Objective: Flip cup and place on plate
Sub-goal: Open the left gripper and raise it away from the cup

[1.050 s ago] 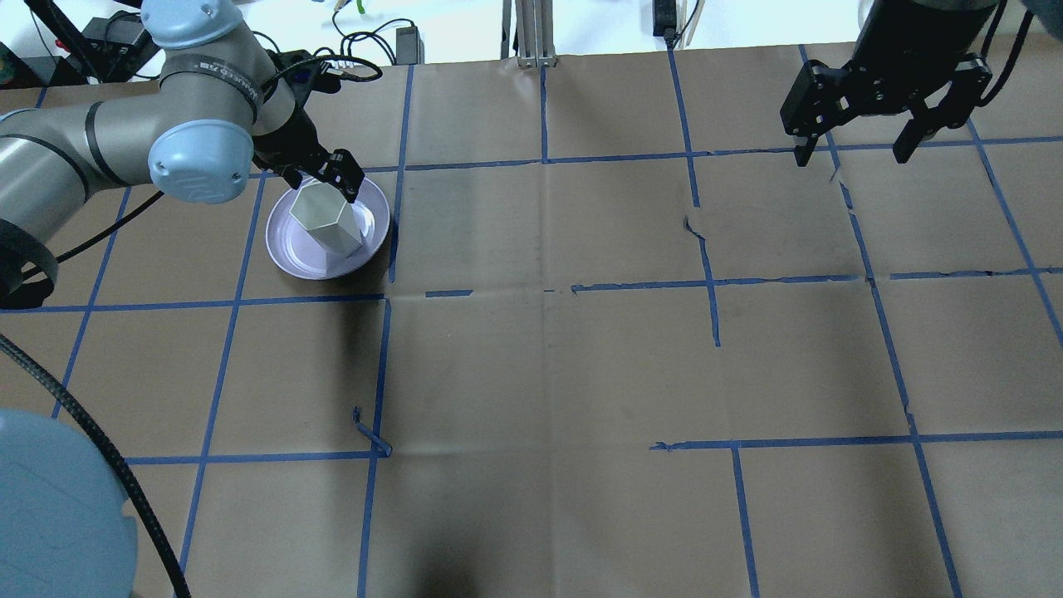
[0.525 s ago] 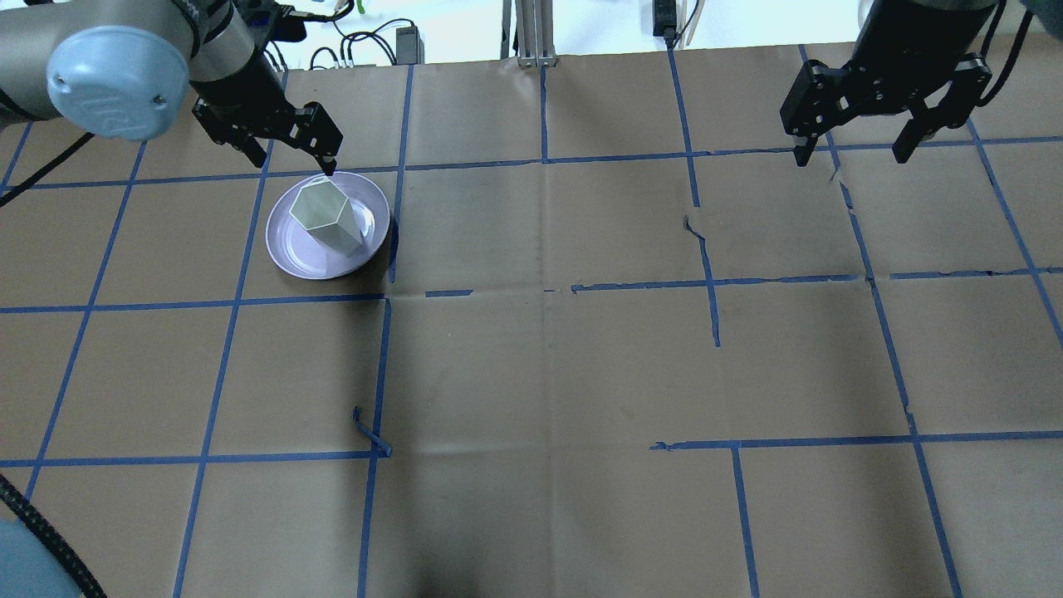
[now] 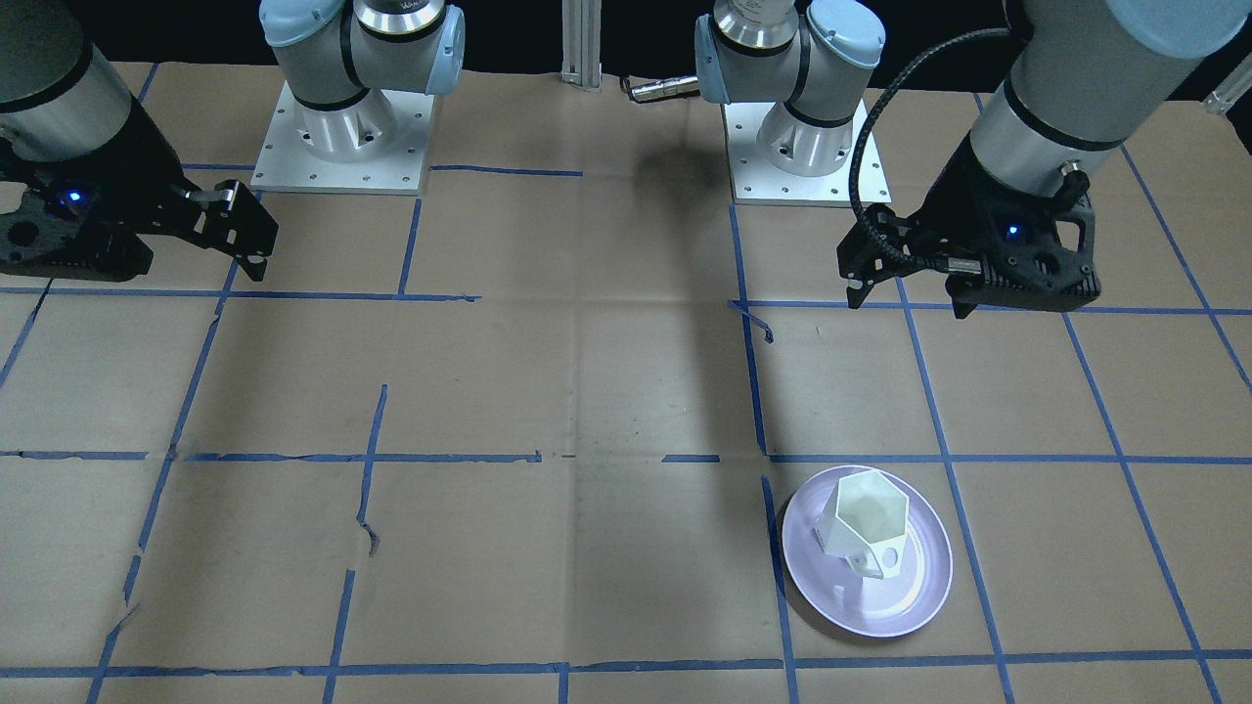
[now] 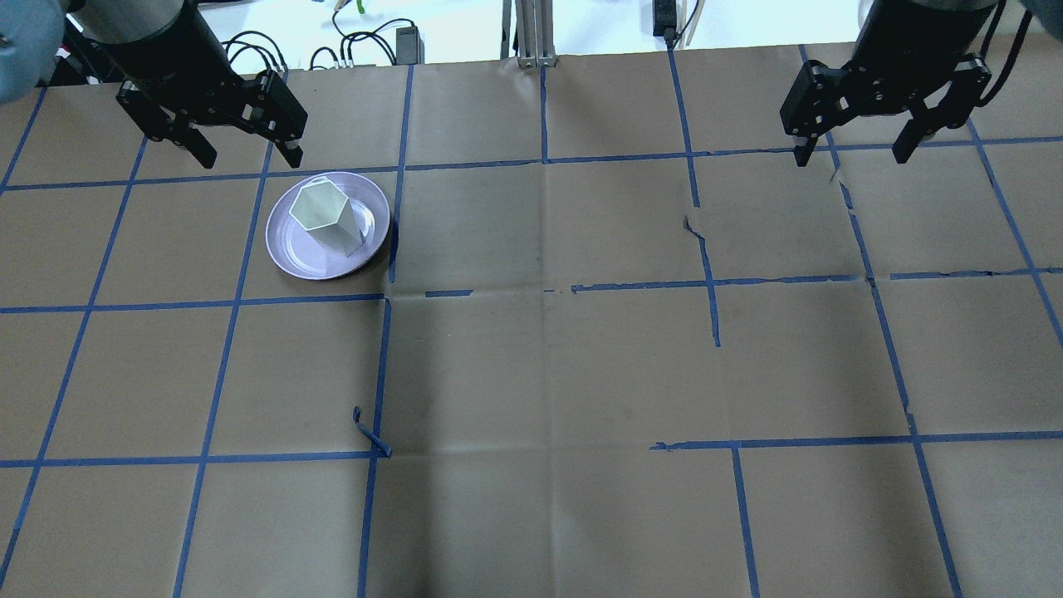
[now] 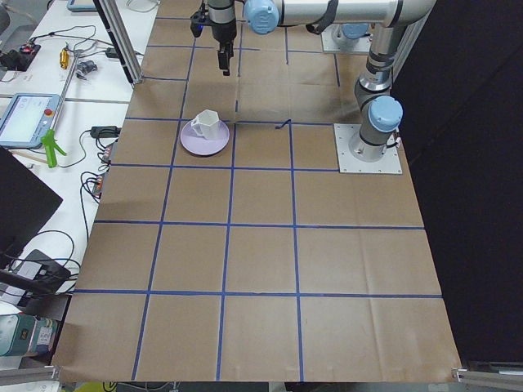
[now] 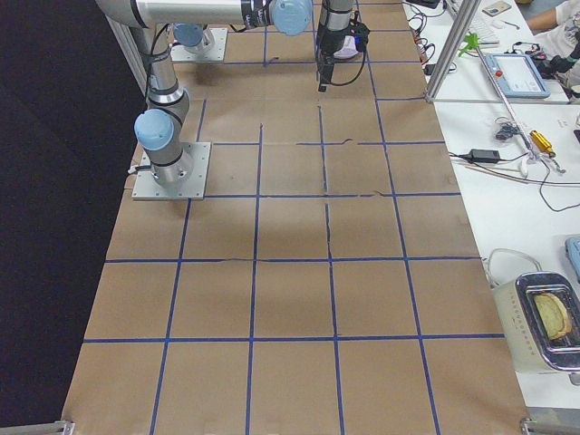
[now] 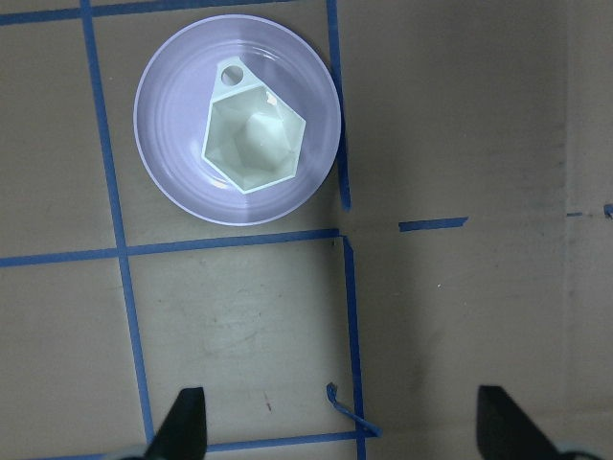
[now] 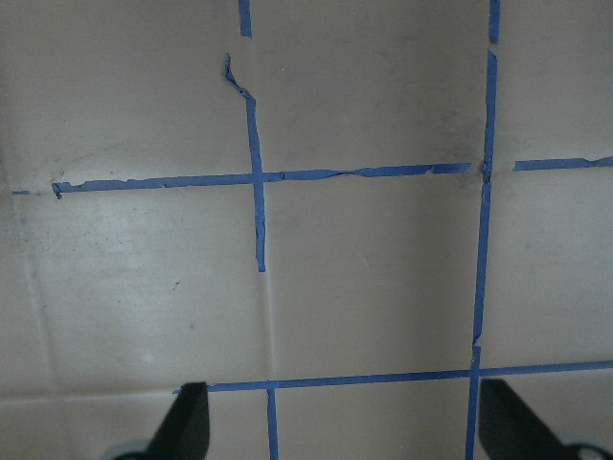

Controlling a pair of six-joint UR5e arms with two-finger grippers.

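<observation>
left arm backs off, cup delivered: the small white faceted cup [image 4: 325, 218] with its hexagonal rim stands mouth-up on the round glossy pale lavender plate [image 4: 291, 249], set toward the plate's far side with its angular handle at the far rim. a second ago the left gripper [image 4: 247, 156] was down at the cup's far edge. half a second ago it had lifted just past the plate's rim. now it hangs higher and further out, beyond the plate and clear of the cup, touching nothing. its two black fingers [image 7: 187, 422] are spread wide and hold nothing, and the wrist view looks straight down into the cup's pale interior. the cup has not shifted on the plate across that second, so the release looks clean. the right gripper [image 4: 849, 156] has not moved, fingers likewise spread and empty, well apart over the far right of the brown paper worktop [image 4: 581, 374] gridded in blue tape. with the cup upright and seated, the job reads as done bar the retreat.
</observation>
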